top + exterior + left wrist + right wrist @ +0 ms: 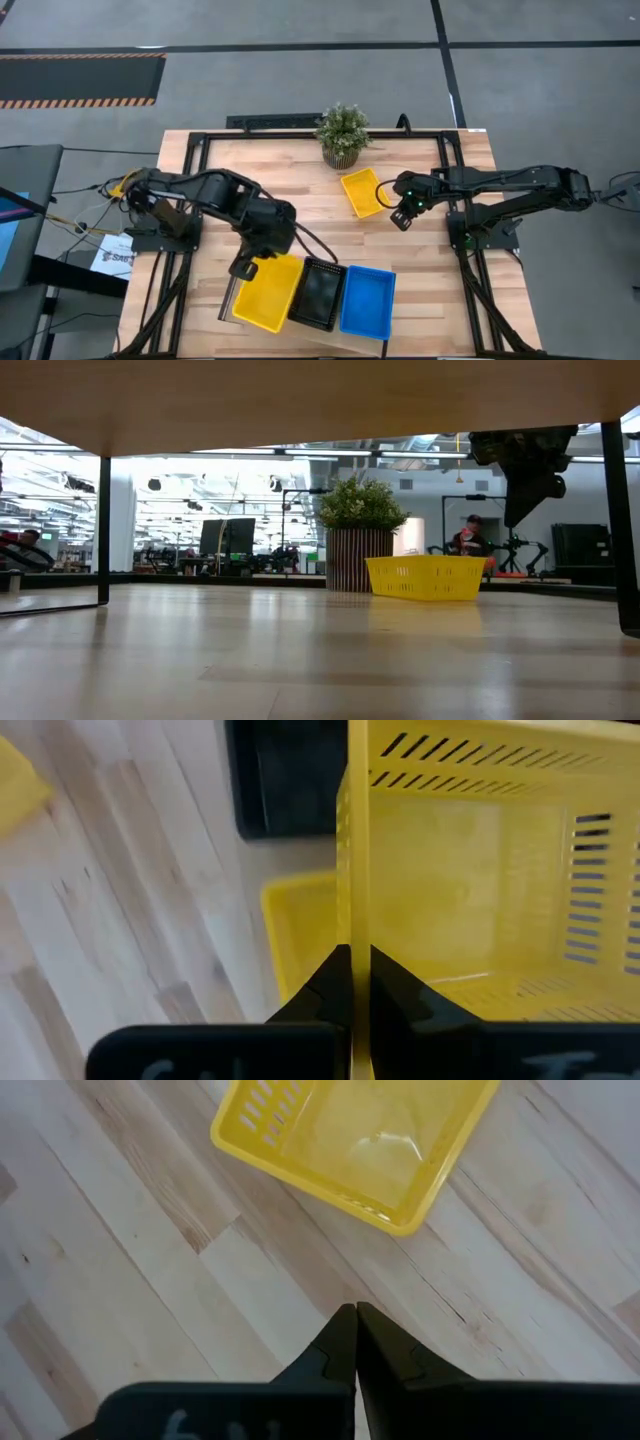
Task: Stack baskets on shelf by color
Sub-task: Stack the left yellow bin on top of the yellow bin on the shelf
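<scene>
Yellow slotted plastic basket [270,290] sits over the near left end of the light-wood shelf [228,300], beside a black mesh basket [320,293] and a blue plastic basket [367,300]. The left gripper [243,268] is clamped on its thin wall; that rim grip could twist and land it crooked on the yellow one beneath. The right gripper [401,217], fingers together on nothing, hovers above the table beside a lone yellow basket [361,192] near the potted plant [342,133]
</scene>
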{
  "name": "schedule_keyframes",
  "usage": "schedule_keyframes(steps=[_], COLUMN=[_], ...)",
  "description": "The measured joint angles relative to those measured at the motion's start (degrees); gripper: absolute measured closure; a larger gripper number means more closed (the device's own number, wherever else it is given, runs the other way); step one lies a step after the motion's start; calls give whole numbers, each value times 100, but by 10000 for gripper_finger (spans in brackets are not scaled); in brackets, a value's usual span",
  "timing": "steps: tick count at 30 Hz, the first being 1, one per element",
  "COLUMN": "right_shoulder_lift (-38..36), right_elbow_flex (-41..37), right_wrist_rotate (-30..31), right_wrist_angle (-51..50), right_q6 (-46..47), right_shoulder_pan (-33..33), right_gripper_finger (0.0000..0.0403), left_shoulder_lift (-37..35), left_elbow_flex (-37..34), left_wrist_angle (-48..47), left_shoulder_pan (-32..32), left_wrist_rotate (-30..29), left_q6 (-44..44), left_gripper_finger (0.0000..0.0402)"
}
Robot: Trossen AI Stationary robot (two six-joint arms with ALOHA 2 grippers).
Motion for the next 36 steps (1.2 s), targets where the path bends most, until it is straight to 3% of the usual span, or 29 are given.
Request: schedule_keyframes(steps=[10,18,36], right_shoulder_lift=[0,0,0], right_elbow_flex=[0,0,0], right_wrist_rotate=[0,0,0], right_wrist_angle=[52,97,97], right_q6=[42,44,48], right_shoulder_pan=[0,0,0], right_gripper_finger=[377,377,377], left_shoulder_lift=[-685,-653,-645], left_elbow_flex=[-1128,-1626,-1646], left_wrist_angle=[-4,0,334], left_shoulder_pan=[8,99,295], left_wrist_rotate=[-256,-289,-244], left_q6=[-80,271,-194], left_gripper_finger=[401,401,401])
